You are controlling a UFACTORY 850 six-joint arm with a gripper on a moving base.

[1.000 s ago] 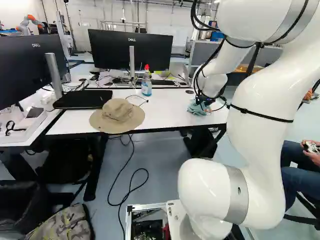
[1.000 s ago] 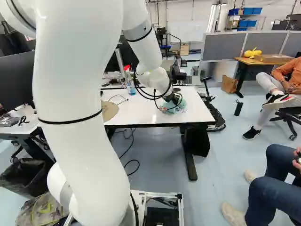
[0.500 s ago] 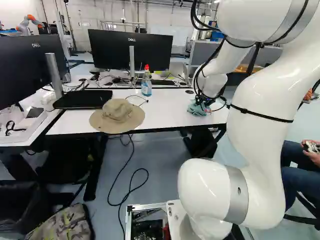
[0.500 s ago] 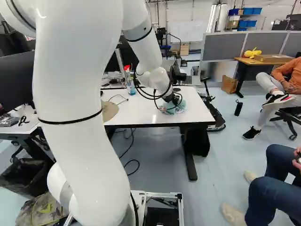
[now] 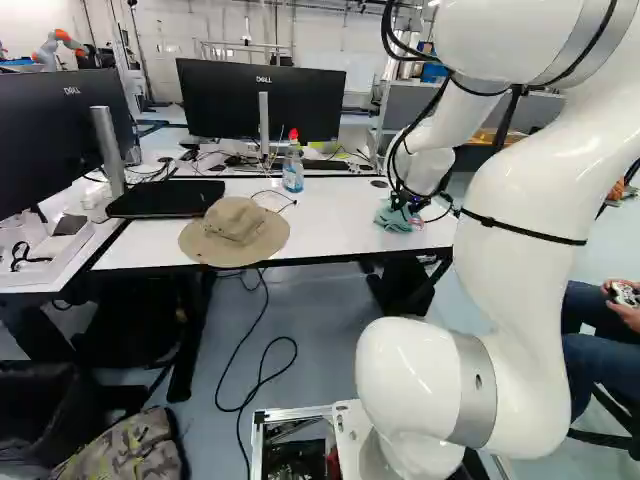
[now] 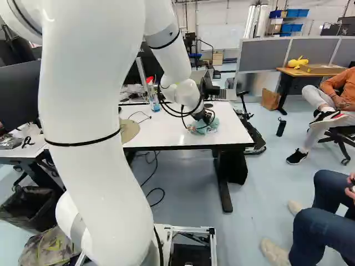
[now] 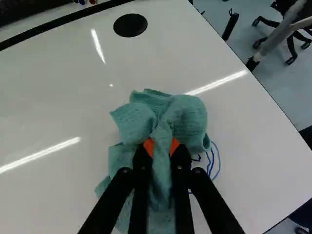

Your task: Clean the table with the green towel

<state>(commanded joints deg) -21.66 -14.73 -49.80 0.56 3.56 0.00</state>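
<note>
The white bench (image 5: 330,222) is the surface to clean. The sun hat (image 5: 235,225) sits well apart from the green towel (image 7: 187,117), which leaves wiping room. The towel lies bunched near the bench's end, a raised fold pinched between the jaws, likely so its lower part can rub the blue scribbles (image 7: 219,158) just beside it.

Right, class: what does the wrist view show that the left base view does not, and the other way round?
Only wrist view: a black cylinder on the floor, and black fingers visibly pinching the towel between orange pads.

Only left base view: a tan fabric hat and a camouflage-patterned bag.

Both: the green cloth towel, the white tabletop and a flat black disc.
</note>
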